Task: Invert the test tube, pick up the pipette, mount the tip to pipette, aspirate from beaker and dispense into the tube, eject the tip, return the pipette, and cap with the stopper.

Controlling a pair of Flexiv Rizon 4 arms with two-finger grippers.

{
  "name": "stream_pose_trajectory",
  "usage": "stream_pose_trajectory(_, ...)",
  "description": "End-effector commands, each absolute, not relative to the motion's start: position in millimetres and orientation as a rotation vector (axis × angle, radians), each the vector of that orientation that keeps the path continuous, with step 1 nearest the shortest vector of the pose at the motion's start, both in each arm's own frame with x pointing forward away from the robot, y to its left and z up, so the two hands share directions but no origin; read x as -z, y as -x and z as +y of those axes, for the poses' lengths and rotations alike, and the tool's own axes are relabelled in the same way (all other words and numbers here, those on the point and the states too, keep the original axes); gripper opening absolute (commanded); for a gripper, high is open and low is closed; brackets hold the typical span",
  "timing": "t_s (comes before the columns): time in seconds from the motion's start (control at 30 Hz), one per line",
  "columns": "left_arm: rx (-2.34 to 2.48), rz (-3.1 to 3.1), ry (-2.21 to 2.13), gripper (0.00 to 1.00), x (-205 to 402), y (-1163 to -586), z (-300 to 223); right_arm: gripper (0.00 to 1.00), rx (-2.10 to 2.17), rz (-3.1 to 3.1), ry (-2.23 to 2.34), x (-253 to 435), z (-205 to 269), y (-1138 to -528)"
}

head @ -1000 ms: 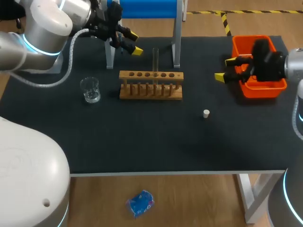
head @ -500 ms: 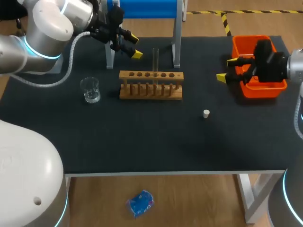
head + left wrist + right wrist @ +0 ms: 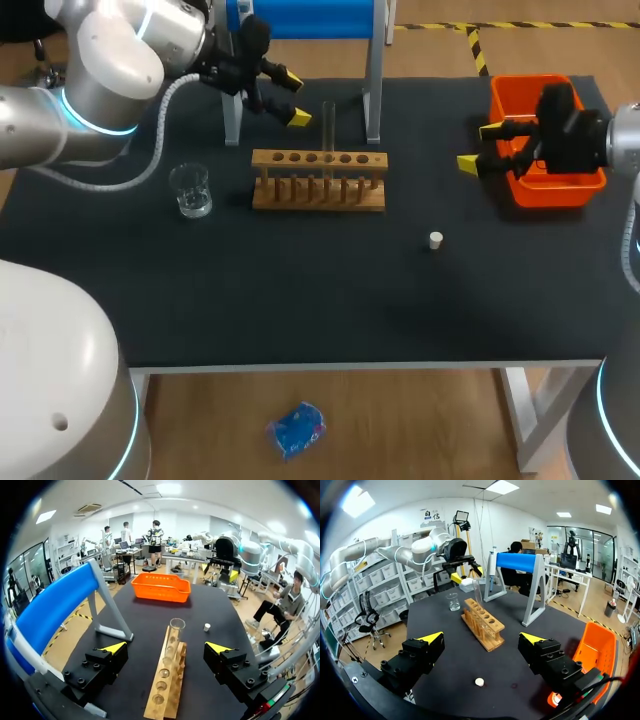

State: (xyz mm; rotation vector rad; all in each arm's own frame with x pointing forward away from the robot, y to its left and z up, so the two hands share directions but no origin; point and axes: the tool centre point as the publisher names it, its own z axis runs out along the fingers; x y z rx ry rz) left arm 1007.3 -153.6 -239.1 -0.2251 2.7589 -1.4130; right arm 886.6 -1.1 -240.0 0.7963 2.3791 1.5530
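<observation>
A clear test tube (image 3: 328,128) stands upright in the wooden rack (image 3: 318,182). My left gripper (image 3: 292,98) hovers open just left of the tube's top. In the left wrist view the tube (image 3: 173,637) rises ahead of the left gripper (image 3: 166,648), between the lines of its spread fingers and apart from both. A glass beaker (image 3: 190,190) sits left of the rack. The small white stopper (image 3: 436,240) lies right of it. My right gripper (image 3: 478,146) hangs open at the orange bin's left side, with nothing between its fingers in the right wrist view (image 3: 481,638).
An orange bin (image 3: 545,100) stands at the back right. A blue bar on a grey frame (image 3: 372,70) stands behind the rack. The right wrist view shows the rack (image 3: 482,622), beaker (image 3: 453,601) and stopper (image 3: 479,682) ahead of my right gripper.
My left gripper has moved right, closer to the test tube's top. The right arm has shifted only slightly. Both grippers stay open.
</observation>
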Motion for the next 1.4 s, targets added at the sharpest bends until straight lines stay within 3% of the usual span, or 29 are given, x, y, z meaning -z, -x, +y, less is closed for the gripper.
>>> stream_pose_trajectory(0.03, 1.404, 2.769, 0.222, 1.00, 240.1, -1009.8, -157.5, 1.00, -1.555, 2.379, -0.795, 240.1, -1.8, -886.1)
stream_pose_trajectory(0.37, 1.411, 2.773, 0.219, 1.00, 240.1, -1009.8, -158.0, 1.00, -1.497, 2.395, -0.764, 245.9, 0.6, -879.5)
stream_pose_trajectory(0.8, 1.411, 2.773, 0.219, 1.00, 240.1, -1009.8, -158.0, 1.00, -1.300, 2.575, -0.831, 310.1, -13.7, -838.9)
stream_pose_trajectory(1.3, 1.411, 2.773, 0.219, 1.00, 240.1, -1009.8, -158.0, 1.00, -1.300, 2.575, -0.831, 310.1, -13.7, -838.9)
stream_pose_trajectory(1.4, 1.411, 2.773, 0.219, 1.00, 240.1, -1009.8, -158.0, 1.00, -1.135, 2.609, -0.749, 324.9, -0.9, -840.1)
